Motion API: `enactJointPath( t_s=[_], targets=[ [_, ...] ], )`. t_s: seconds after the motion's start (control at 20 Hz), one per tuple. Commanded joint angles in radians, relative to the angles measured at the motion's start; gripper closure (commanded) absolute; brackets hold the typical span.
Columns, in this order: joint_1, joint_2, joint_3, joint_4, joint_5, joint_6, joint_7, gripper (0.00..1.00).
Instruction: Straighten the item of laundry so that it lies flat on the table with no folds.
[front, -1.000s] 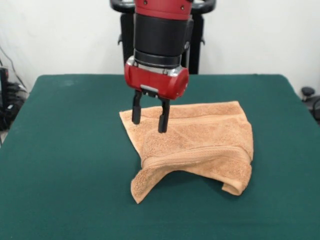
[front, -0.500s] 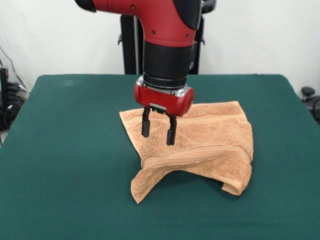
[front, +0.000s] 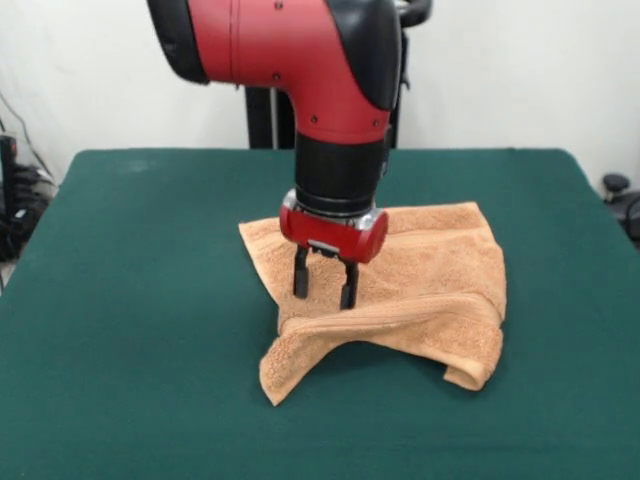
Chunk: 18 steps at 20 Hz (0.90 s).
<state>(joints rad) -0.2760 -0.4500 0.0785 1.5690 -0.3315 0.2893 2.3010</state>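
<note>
No container showed on my feed; only the table (front: 120, 300) with the towel (front: 430, 290) lying rumpled around its middle, its near edge folded under and one corner (front: 275, 385) pointing toward the camera. I had the gripper (front: 322, 300) spread apart and empty, its two fingers (front: 300, 282) pointing straight down at the towel's left part, just behind the woven band (front: 400, 312). I could not tell whether the tips touched the cloth.

bright, even light | soft shadow under towel (front: 420, 290) | sharp
</note>
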Motion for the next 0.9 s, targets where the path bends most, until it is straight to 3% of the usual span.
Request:
enactJointPath(
  t_s=[0.05,0.55,0.9],
  targets=[
    [-0.042,0.111,0.102,0.025,-0.089,-0.063,-0.07,0.0],
    [-0.122,0.172,0.138,-0.02,-0.181,-0.071,-0.122,0.0],
    [-0.168,0.106,0.123,0.037,-0.223,-0.025,-0.134,0.0]
  ],
)
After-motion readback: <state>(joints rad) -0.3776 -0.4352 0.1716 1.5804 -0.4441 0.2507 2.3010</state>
